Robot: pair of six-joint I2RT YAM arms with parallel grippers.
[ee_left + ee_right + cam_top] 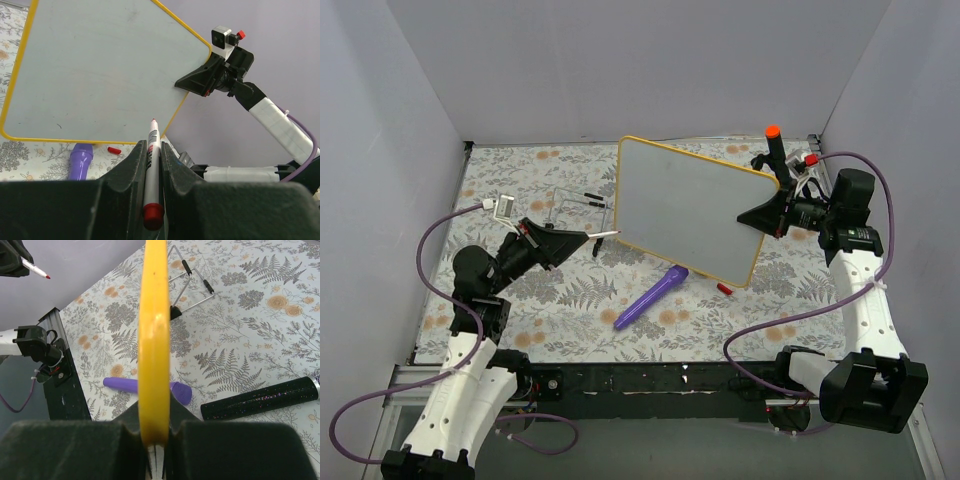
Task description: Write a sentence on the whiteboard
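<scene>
The whiteboard (690,205), white with a yellow frame, stands tilted up above the table. My right gripper (748,215) is shut on its right edge; in the right wrist view the yellow frame (154,340) runs up from between the jaws. My left gripper (586,238) is shut on a white marker (151,160) whose red tip points at the board's lower left edge, a short gap away. The board face (100,70) is blank in these views; no sentence shows on it.
A purple cylinder (652,297) and a small red cap (724,288) lie on the fern-patterned cloth under the board. A wire stand (570,200) sits behind the left gripper. A black glitter tube (260,399) with an orange top (772,131) is beside the right arm. Grey walls enclose three sides.
</scene>
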